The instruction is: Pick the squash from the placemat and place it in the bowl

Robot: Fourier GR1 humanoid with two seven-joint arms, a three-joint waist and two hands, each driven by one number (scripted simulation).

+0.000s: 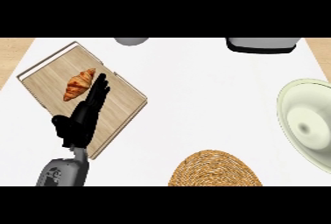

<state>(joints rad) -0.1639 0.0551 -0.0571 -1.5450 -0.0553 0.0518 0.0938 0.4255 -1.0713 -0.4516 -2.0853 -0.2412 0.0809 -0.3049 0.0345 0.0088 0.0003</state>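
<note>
White counter [194, 96], carrying several things. Woven round placemat [215, 169] at the near edge, taken as landmark. Far to its left, a wooden cutting board [119, 103], set askew. To its right, a pale green bowl [309, 124], cut by the frame. Well beyond it, a grey rounded object [132, 41] and a white, black-based appliance [262, 44], both cropped.

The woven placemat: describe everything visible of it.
The round woven straw placemat is golden brown, its fibres coiled in rings from the centre outward. It lies flat on the white counter at the view's lower edge, right of centre, and that edge cuts off its lower part. Nothing rests on the visible part: no squash is there. It lies apart from the pale green bowl to its right, and no hand touches it.
</note>
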